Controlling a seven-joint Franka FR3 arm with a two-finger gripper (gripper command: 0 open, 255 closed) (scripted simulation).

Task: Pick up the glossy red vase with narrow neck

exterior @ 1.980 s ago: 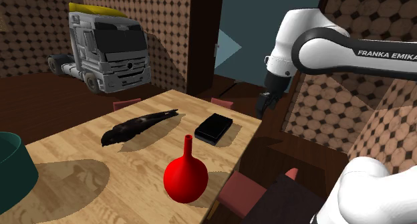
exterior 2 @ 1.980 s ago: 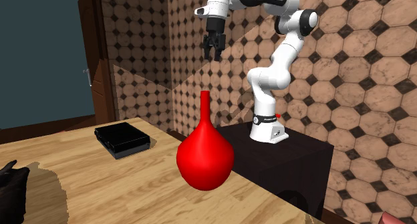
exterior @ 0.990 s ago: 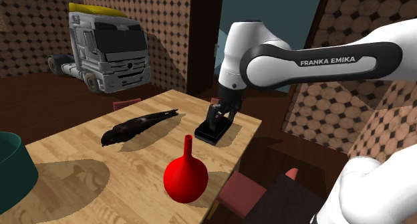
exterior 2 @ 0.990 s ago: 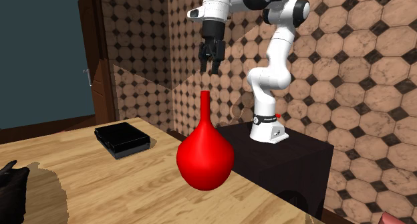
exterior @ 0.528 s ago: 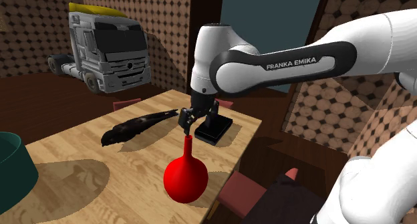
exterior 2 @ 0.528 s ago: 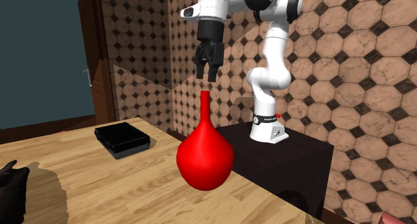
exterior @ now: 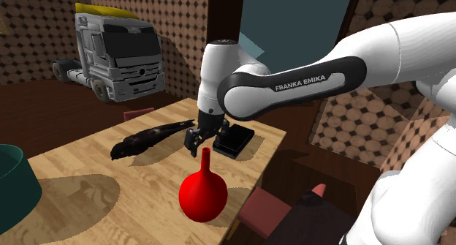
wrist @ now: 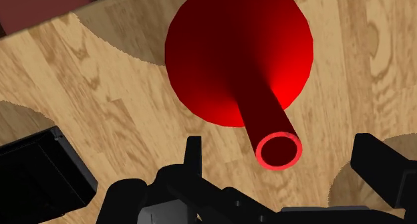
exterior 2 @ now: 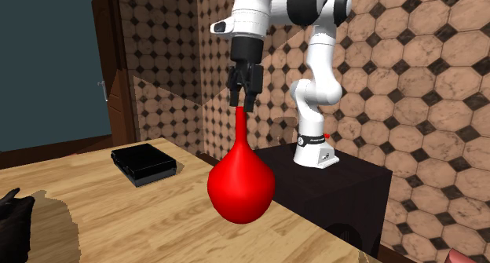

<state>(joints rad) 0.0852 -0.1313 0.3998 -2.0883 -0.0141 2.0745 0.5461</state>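
Red and glossy, the vase (exterior: 203, 196) stands upright on the wooden table (exterior: 80, 167), near the table edge on the shoulder view's lower right side. It has a round belly and a thin neck that points straight up. Beside that edge, lower in the pic, are reddish chair seats (exterior: 259, 210).

Directly above the neck is the black gripper (exterior: 196, 146). In the wrist view its fingers (wrist: 193, 149) are wide apart, w/ the round mouth of the vase (wrist: 238, 55) between them, approx. in the middle of the gap. No finger touches the neck, so the vase is not held. In the second exterior view the gripper (exterior 2: 242, 103) hangs vertical and its tips are at the level of the top of the vase (exterior 2: 241, 183), one on each side.

Behind the vase lies a flat black box (exterior: 237, 143) on the table. At the shoulder view's left of the box lies a dark bird-like figure (exterior: 150, 138), well apart from the vase.

Farther back, beyond the table, stands a grey truck (exterior: 117, 50) w/ a yellow top. In the second exterior view the arm's dark stand (exterior 2: 345, 195) is behind the table, against a wall w/ brown octagon tiles (exterior 2: 424, 81).
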